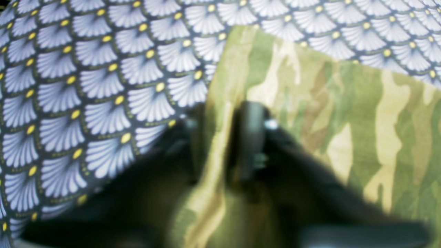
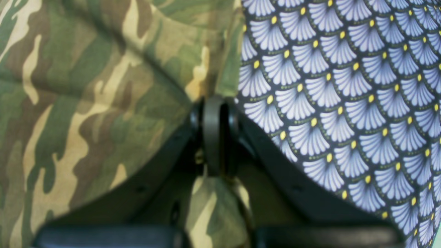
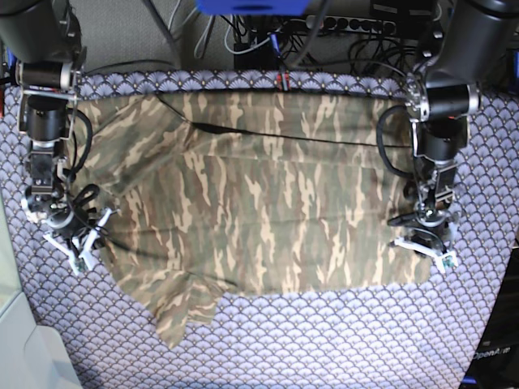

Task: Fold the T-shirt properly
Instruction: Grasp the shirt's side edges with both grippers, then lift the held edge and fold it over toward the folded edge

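The camouflage T-shirt (image 3: 268,203) lies spread across the purple scale-patterned cloth (image 3: 324,340), with one sleeve (image 3: 182,312) sticking out at the front right. My left gripper (image 3: 423,241) is at the shirt's left edge. In the left wrist view the left gripper (image 1: 224,117) is closing on a fold of the shirt's edge (image 1: 330,113). My right gripper (image 3: 79,235) is at the shirt's right edge. In the right wrist view the right gripper (image 2: 215,103) is shut on the shirt's hem (image 2: 103,103), with cloth bunched between the fingers.
The purple cloth covers the whole table and shows beside the shirt in both wrist views (image 1: 86,86) (image 2: 344,86). Cables and a power strip (image 3: 324,32) run along the back. The table's right edge (image 3: 12,324) is close to the right arm.
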